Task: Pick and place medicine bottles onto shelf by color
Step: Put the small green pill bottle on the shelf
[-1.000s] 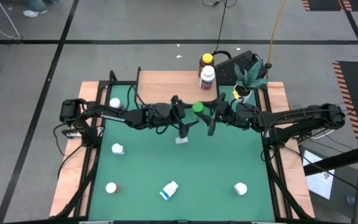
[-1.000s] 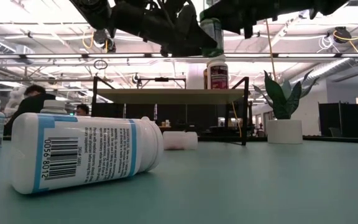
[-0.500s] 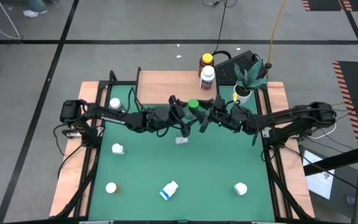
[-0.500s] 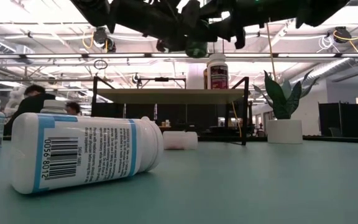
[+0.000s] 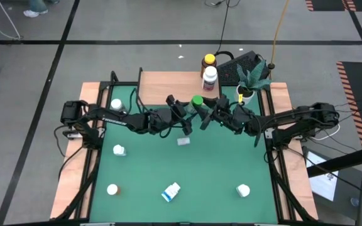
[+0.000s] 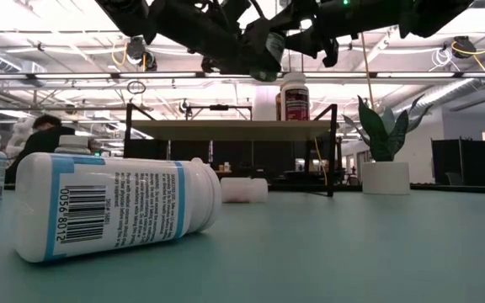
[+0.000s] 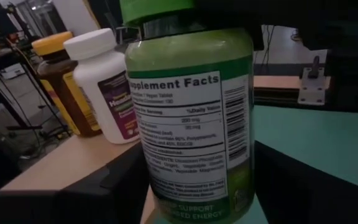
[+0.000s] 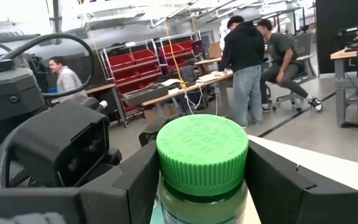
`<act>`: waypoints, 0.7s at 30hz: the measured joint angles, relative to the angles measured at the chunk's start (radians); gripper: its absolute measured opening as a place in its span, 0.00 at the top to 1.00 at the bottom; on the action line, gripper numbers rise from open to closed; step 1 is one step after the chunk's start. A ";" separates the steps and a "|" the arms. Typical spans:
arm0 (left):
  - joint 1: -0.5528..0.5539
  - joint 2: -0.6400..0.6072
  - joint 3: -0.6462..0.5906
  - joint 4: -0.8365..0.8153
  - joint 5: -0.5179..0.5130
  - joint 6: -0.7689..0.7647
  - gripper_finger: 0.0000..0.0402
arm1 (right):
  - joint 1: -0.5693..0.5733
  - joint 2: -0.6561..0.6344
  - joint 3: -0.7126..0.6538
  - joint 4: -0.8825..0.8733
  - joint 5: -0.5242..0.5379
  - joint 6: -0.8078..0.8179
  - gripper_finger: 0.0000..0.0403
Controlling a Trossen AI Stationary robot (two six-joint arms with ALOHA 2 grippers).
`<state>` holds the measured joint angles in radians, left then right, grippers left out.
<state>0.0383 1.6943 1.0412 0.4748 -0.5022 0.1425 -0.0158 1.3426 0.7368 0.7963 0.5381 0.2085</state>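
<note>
A green pill bottle with a green cap hangs in the air between my two grippers, just off the near edge of the light-wood shelf. My left gripper comes at it from the table's left and my right gripper from the right; both are shut on it. In the low view the bottle is high above the table and tilted. An amber bottle with a yellow cap and a white-capped red-labelled bottle stand on the shelf's far right part. My left gripper has the green bottle's lower body between its two fingers, one on each side, the label facing its camera. The bottle is clear of the table and the shelf. My right gripper pinches the bottle by the green cap, one finger on each side. The right wrist view looks across the cap, which is between the fingers.
Several white-capped bottles are spread over the green table: at the left, near left, near right. A blue-labelled one lies on its side, a small white one lies mid-table. A potted plant stands by the shelf's right end.
Both grippers have carried the green bottle a little toward the table's far edge and the shelf, my right arm reaching farther toward the left. The bottle has gone from upright to tilted, staying clear of the table.
</note>
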 joint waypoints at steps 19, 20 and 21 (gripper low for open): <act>0.000 -0.053 0.000 -0.075 0.076 -0.005 0.43 | 0.054 -0.225 -0.001 -0.312 -0.075 -0.287 0.34; 0.001 -0.066 0.000 -0.091 0.112 -0.003 0.43 | 0.058 -0.253 -0.001 -0.372 -0.120 -0.303 0.34; 0.001 -0.083 0.000 -0.119 0.164 0.002 0.43 | 0.062 -0.280 -0.001 -0.429 -0.172 -0.310 0.33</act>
<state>0.0398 1.6116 1.0412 0.3562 -0.3387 0.1448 0.0464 1.0623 0.7357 0.3672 0.3657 -0.1015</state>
